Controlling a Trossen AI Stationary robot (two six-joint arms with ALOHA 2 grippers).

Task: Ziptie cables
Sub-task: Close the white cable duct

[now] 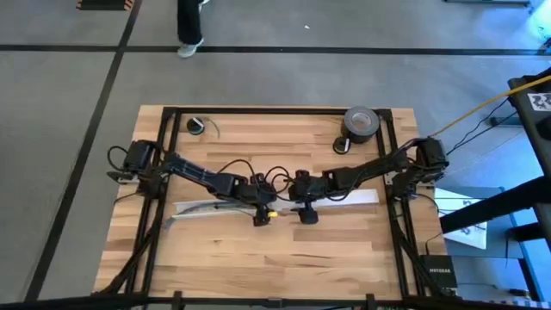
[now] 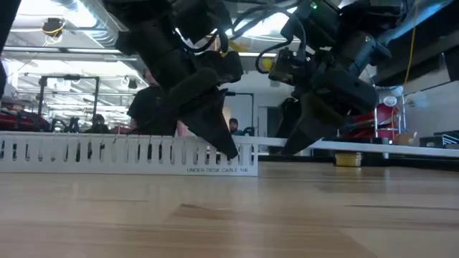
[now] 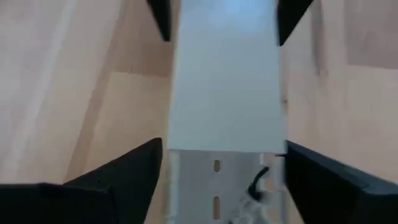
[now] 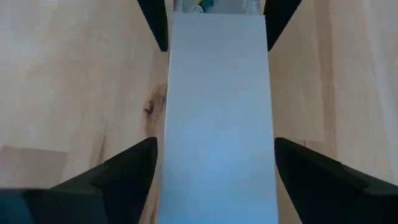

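Table (image 1: pixel 258 258): wood top, black frame rails along both sides; open room mostly on the near half, tape roll (image 1: pixel 362 122) and a small ring at the far edge. White slotted cable duct (image 2: pixel 129 154) lies across mid-table, with its plain white cover (image 4: pixel 217 124) on the right portion. Left gripper (image 1: pixel 260 215) and right gripper (image 1: pixel 307 213) both low over it, facing each other, fingers apart astride the strip w/o clamping. Cables (image 3: pixel 252 190): only a dark/pale bit shows in the open duct near the left fingers; judged light, floppy, best taken mid-bundle. Ziptie: cannot locate; likely thin, slippery, hard to pinch flat.
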